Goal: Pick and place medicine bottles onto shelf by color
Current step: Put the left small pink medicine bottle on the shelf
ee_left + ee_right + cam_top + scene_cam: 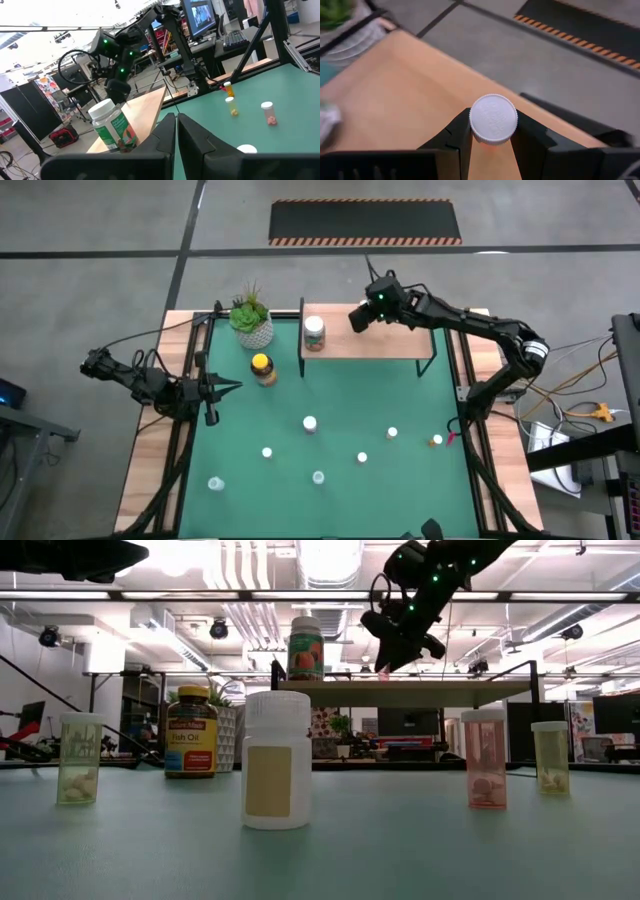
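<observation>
Now the right gripper (492, 134) is hovering over the shelf (410, 100), fingers clamped on a white-capped bottle (493, 119) — lowering it upright and releasing only once seated is looking wise. Left gripper (213, 391) is waiting shut.

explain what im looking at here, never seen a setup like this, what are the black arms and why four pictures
These are two robot arms at a green table, each ending in a two-finger gripper. One picture looks straight down, one looks level across the tabletop, and one comes from a camera on each wrist. Small medicine bottles stand scattered on the table, with an amber jar and a potted plant near the back. The right gripper is over the wooden shelf, pinching a white-capped bottle. A green-labelled bottle already stands on the shelf. The left gripper waits shut at the table's left side.
</observation>
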{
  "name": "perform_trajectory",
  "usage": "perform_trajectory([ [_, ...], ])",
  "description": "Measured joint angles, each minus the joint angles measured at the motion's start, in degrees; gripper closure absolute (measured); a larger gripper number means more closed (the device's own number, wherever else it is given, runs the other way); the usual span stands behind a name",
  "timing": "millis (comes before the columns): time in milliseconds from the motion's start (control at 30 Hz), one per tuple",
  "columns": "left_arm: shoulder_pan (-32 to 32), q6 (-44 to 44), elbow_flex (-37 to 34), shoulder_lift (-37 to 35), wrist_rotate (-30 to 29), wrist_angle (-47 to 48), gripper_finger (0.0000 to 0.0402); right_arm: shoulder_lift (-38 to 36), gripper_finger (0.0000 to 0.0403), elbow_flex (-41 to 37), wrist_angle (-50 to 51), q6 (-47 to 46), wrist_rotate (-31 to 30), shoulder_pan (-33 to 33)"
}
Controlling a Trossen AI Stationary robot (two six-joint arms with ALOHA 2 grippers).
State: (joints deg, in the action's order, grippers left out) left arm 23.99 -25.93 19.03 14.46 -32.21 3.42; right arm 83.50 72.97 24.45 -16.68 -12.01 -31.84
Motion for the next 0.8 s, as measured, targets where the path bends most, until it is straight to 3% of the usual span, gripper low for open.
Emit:
perform_trajectory([
  [333,0.0,0.0,0.0,0.0,0.0,0.0,0.0400,0.1,0.0291,-0.4,0.3,-2.1,0.5,0.2],
  [800,0.0,0.0,0.0,0.0,0.0,0.0,0.0400,-0.4,0.0207,1.6,3.8,-2.9,0.5,0.2],
])
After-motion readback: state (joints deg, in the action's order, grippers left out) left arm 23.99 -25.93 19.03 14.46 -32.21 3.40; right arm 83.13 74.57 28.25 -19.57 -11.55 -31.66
